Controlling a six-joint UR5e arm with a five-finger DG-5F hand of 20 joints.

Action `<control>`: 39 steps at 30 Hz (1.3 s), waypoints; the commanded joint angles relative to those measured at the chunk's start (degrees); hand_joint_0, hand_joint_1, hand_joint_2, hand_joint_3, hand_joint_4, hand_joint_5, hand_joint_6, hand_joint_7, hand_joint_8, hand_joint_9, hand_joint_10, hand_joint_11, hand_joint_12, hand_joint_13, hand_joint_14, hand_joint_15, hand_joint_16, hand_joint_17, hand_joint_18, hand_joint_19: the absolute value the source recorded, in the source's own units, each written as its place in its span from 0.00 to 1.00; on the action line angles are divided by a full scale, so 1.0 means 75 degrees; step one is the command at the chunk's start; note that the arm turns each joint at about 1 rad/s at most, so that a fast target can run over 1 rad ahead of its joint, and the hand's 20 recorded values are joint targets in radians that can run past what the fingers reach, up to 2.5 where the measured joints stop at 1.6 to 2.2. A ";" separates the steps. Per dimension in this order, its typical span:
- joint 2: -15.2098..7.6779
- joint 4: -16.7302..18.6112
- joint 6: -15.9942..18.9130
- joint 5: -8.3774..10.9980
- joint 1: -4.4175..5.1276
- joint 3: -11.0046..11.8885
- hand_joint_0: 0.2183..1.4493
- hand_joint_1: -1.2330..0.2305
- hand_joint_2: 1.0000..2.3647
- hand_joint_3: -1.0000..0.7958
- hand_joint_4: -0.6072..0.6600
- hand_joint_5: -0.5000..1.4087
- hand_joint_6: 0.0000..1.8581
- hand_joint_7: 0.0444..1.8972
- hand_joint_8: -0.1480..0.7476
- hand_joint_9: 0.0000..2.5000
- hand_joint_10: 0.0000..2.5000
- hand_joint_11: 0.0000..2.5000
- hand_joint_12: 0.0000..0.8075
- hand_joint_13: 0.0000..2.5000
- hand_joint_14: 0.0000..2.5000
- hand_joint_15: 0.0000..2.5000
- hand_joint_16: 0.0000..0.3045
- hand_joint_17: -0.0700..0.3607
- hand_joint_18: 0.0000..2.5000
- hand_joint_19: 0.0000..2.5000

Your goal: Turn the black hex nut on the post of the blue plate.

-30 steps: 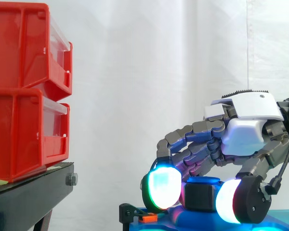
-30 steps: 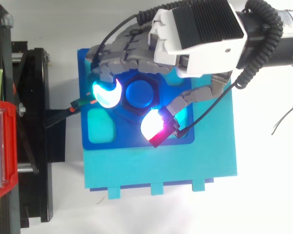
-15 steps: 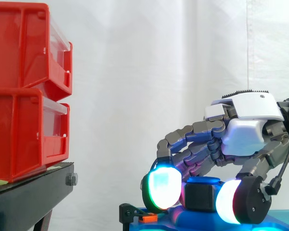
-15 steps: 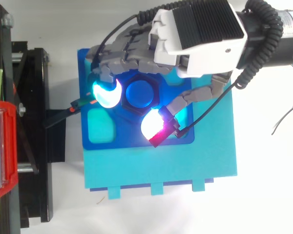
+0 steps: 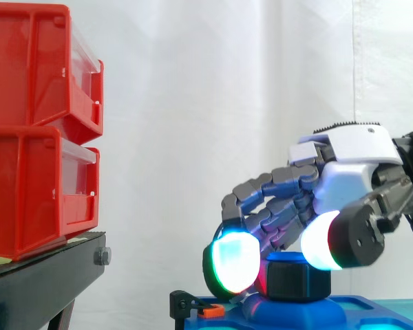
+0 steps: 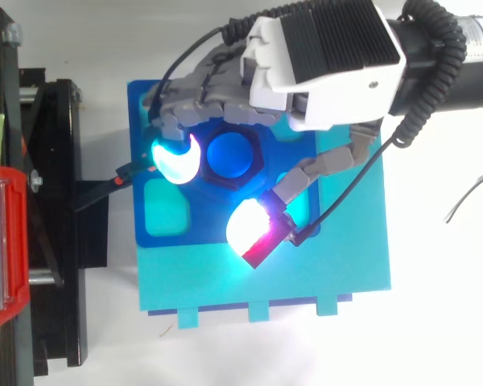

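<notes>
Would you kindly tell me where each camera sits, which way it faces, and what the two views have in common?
Side view: beside the work at about its height, looking level toward the white curtain; red bins at left, the hand reaching in from the right above the black hex nut on the blue plate.
Top view: above the work, looking down on the plate; the hand and arm come in from the upper right.
Shared: the same hand, nut, plate and bins.

red bins (image 5: 41, 130) stacked | black stand (image 5: 48, 275) beneath | white curtain (image 5: 213, 103) behind
</notes>
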 commanded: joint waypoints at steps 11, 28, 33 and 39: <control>0.0001 -0.1990 -0.0246 -0.0008 0.0022 0.1716 0.14 0.42 0.00 0.28 0.85 0.14 0.27 0.56 0.77 0.19 0.00 0.14 0.79 0.25 0.00 0.23 0.27 0.60 0.25 0.05; 0.0880 -0.3420 -0.1007 0.0285 0.0069 0.1610 0.15 0.47 0.00 0.28 0.86 0.14 0.27 0.53 0.79 0.19 0.00 0.15 0.80 0.25 0.00 0.25 0.28 0.61 0.24 0.00; 0.1630 -0.3056 -0.0855 0.0730 0.0127 0.0427 0.15 0.48 0.00 0.28 0.86 0.14 0.27 0.53 0.79 0.19 0.00 0.15 0.81 0.25 0.00 0.25 0.28 0.61 0.24 0.00; 0.2579 -0.1978 -0.0292 0.1503 0.0291 -0.1202 0.16 0.49 0.00 0.28 0.86 0.14 0.27 0.53 0.79 0.19 0.00 0.15 0.80 0.25 0.00 0.26 0.28 0.60 0.24 0.00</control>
